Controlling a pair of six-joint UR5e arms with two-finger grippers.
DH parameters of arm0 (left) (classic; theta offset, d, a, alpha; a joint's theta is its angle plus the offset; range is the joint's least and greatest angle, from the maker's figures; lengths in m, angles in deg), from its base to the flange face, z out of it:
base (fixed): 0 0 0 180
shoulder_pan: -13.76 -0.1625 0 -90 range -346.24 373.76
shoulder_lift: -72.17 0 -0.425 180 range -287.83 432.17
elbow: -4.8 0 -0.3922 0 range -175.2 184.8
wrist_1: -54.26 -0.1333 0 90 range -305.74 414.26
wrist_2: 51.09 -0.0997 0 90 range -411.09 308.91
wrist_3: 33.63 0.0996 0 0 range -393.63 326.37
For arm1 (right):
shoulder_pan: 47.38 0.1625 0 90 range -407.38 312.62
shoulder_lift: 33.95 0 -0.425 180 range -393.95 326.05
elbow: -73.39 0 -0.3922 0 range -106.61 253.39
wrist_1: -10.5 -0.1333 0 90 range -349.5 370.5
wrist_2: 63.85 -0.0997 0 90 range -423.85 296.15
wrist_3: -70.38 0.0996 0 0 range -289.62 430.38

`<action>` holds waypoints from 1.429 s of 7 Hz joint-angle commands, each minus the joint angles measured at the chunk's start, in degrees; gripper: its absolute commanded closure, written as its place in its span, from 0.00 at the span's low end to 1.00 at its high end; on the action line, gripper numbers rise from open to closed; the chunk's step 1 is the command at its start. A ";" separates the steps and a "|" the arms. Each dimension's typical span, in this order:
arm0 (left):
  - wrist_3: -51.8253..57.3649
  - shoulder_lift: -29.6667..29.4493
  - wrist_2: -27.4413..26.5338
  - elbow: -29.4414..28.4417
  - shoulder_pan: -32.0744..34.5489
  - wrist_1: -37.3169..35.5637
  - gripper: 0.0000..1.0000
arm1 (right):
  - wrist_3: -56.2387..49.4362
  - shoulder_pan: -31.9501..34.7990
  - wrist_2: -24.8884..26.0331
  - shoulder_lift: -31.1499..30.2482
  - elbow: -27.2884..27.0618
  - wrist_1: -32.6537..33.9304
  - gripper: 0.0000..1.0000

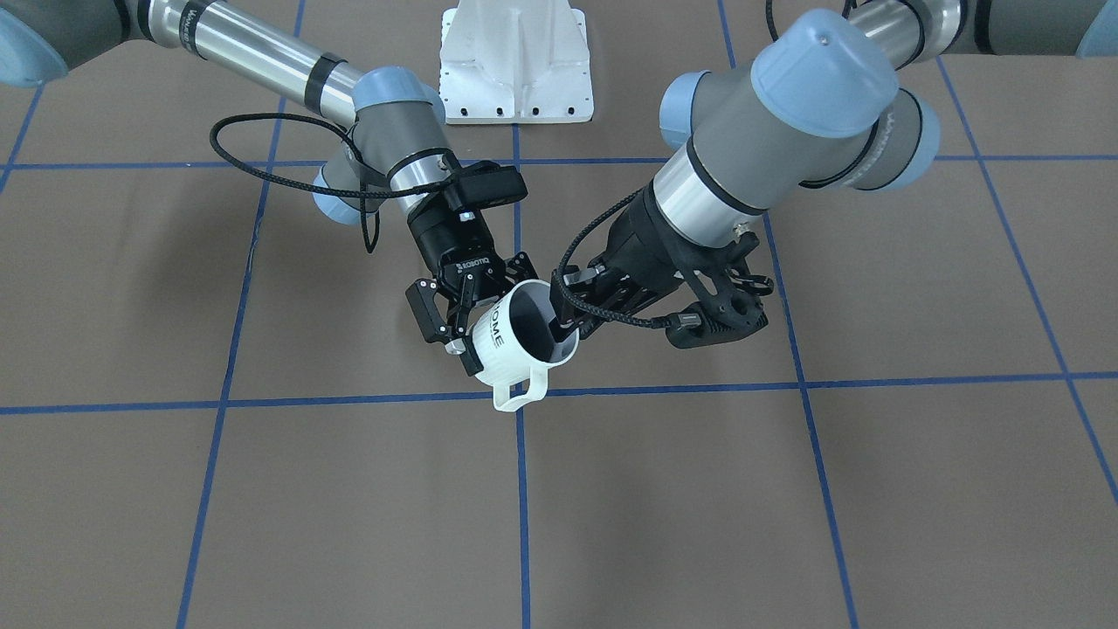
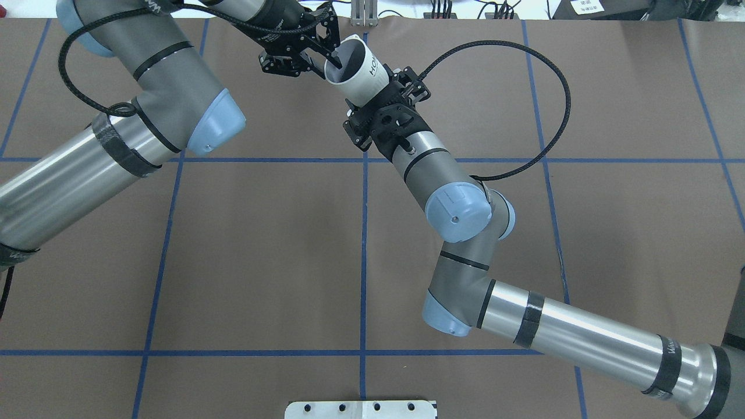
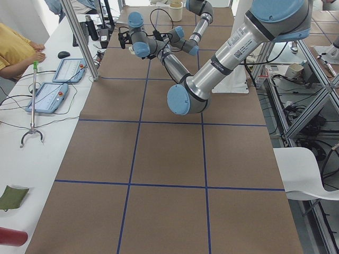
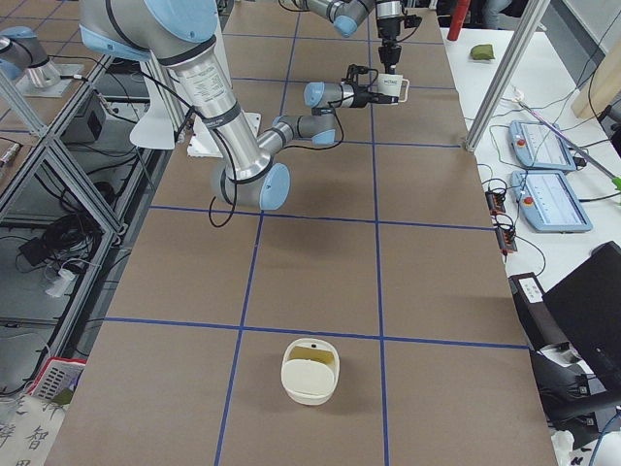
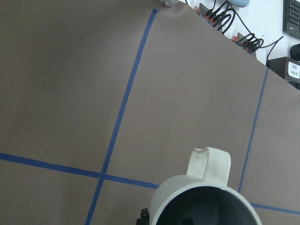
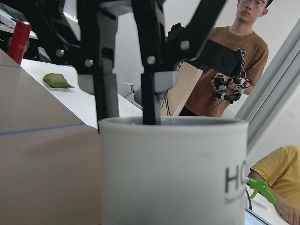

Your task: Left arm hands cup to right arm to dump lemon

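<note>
The cup [image 1: 515,336] hangs tilted at the frame's centre above the table [image 1: 262,489], handle toward the bottom edge. My left gripper [image 1: 566,330], entering from the right, is closing on its rim with one finger inside. My right gripper [image 1: 494,311], entering from the left, straddles its body; I cannot tell whether it clamps.

A white mug [image 1: 502,342] with a grey inside, black "HOME" lettering and one loop handle hangs tilted in the air above the brown table [image 1: 786,489], its handle pointing down and away from the robot. The black left gripper [image 1: 566,330], with its ring-shaped bracket, is closing on the rim, one finger inside. The black "ROBOTIQ" right gripper [image 1: 493,307] straddles the mug's body; whether it grips is unclear.
</note>
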 commanded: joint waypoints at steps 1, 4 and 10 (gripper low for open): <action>0.07 0.27 0.01 -0.01 -0.20 0.00 0.66 | -0.01 -0.05 0.05 -0.09 -0.08 0.05 1.00; 0.16 0.36 0.01 0.17 -0.20 0.09 0.67 | -0.01 -0.05 0.05 -0.18 -0.08 0.05 1.00; 0.16 0.45 0.01 -0.01 -0.38 0.00 0.70 | -0.01 -0.05 0.05 -0.18 -0.08 0.05 1.00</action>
